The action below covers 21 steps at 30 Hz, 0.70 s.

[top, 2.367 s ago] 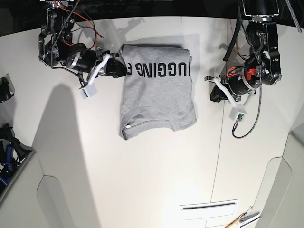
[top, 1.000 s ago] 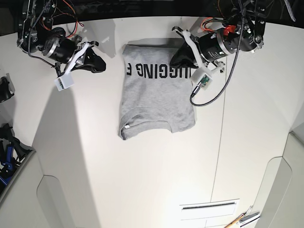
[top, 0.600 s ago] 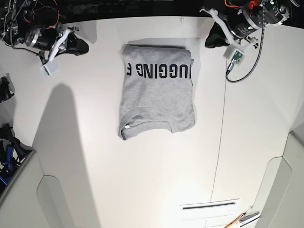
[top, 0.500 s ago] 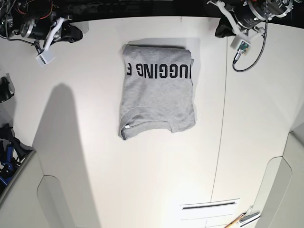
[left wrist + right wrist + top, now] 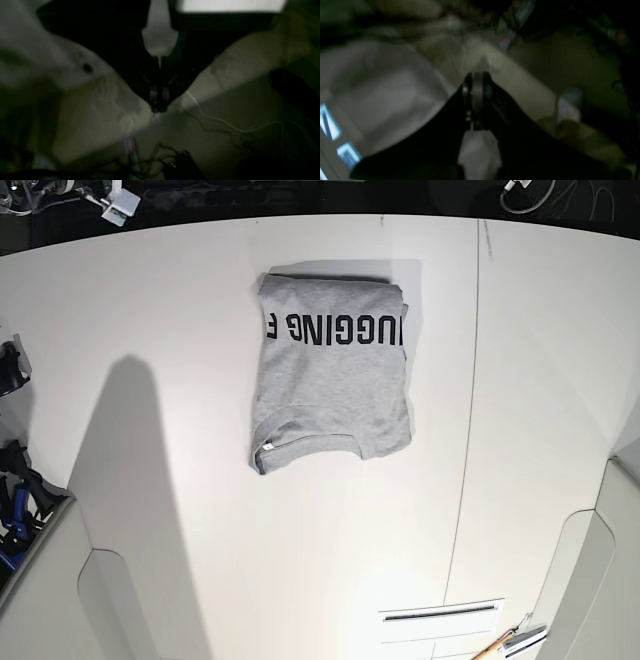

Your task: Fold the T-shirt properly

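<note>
Now T-shirt [image 5: 333,370] lies folded mid-table, well apart from both hands [image 5: 157,110] [image 5: 477,75], each pinched closed w/ nothing.

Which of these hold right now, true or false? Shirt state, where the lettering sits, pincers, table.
1. The T-shirt lies folded into a compact rectangle. True.
2. Its black lettering runs along the near edge. False: it runs along the far edge; the collar tag is near.
3. The left pincer grips the shirt. False: its jaws are together on nothing.
4. The right pincer holds nothing. True.
5. No arm reaches over the table in the base view. True.
</note>
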Tool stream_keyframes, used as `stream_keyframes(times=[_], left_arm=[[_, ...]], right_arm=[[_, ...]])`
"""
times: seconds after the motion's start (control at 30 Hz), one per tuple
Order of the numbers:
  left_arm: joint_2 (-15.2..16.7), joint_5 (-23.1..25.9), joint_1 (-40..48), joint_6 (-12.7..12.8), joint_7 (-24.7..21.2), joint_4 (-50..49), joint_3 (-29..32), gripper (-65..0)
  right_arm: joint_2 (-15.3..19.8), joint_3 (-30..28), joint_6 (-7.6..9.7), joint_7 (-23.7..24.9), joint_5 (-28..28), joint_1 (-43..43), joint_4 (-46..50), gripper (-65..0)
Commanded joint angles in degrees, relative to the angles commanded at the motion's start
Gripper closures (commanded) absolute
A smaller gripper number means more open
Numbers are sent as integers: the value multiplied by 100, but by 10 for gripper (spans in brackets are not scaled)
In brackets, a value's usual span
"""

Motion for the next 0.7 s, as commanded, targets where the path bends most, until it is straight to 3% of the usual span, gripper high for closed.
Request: stream_keyframes(times=[0.07, 0.2, 0.33, 0.43, 0.53, 0.63, 0.7], left_arm=[[-76, 227, 0, 0, -579, -664, 323, 0], [-70, 756, -155, 0, -1993, -1928, 927, 0], [-68, 787, -835, 0, -2472, -3187, 1641, 0], [-52, 870, -1770, 0, -2546, -4218, 2173, 0], [44, 811, -2817, 2, -2677, -5322, 2752, 0], [415, 588, -3545, 52, -2863, -6238, 3165, 0], [669, 645, -3923, 431, -3018, -6728, 3453, 0]], right_arm=[[2, -452, -13, 101, -271, 4, -81, 0], [0, -1189, -63, 1016, -1399, 4, -323, 0], [-2, -1746, -83, 2579, -2398, 22, -966, 0], [-52, -2164, -83, 3871, -3077, 264, -1762, 0], [-282, -2586, -105, 4009, -3445, 890, -2771, 0], [-592, -2778, -103, 4011, -3530, 1491, -3805, 0], [-800, -2817, -103, 4011, -3532, 1864, -4417, 0]])
